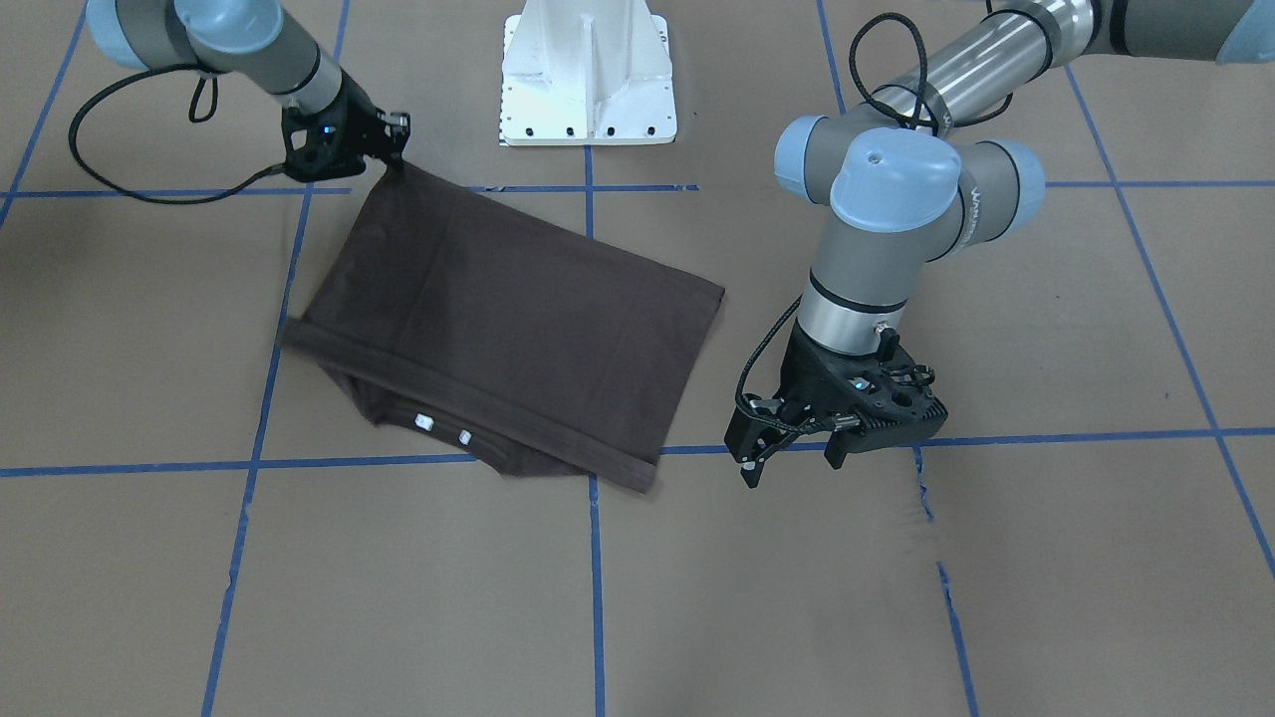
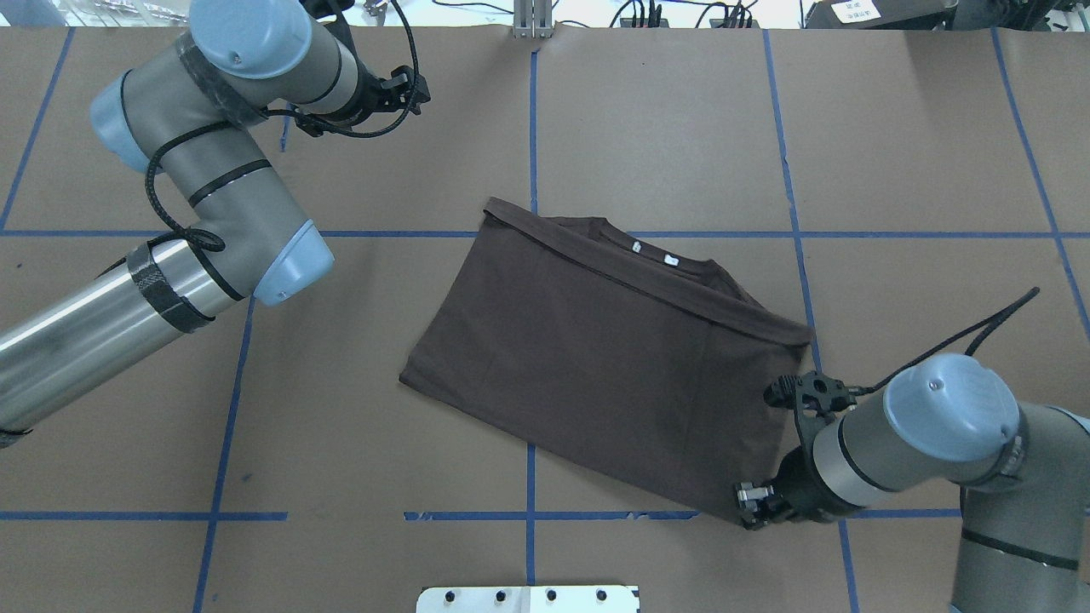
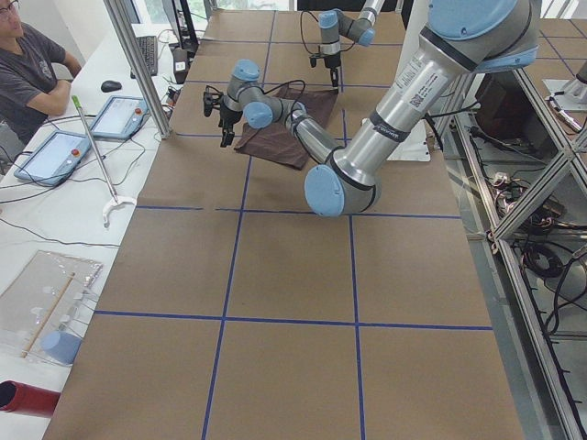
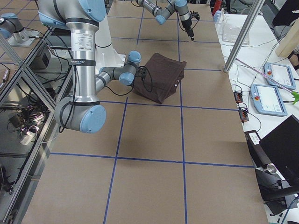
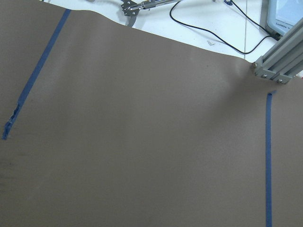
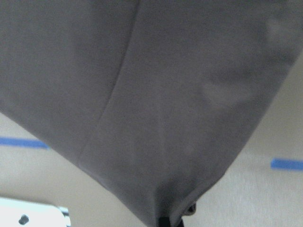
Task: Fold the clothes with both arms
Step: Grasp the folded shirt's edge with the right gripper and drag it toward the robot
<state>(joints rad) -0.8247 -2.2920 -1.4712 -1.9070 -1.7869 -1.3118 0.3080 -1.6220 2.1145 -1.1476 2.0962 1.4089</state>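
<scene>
— At table (image 2: 596,111) centre, where's the T-shirt (image 2: 596,358)?
— Folded there; neck tags (image 2: 654,253) too small to read. Right gripper (image 2: 751,501) fingers pinch its five-o'clock corner, overhead; left gripper (image 1: 792,464), eleven o'clock, fingers spread.

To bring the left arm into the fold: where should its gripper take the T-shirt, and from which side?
On the T-shirt, probably the free corner along the same long edge as the one the right gripper pinches. It lies flat on the side of the open left gripper, so come in low from the robot's left.

Overhead and front-facing cameras look down on the T-shirt (image 2: 596,358) from opposite sides; end cameras look along the table (image 3: 293,367).
</scene>
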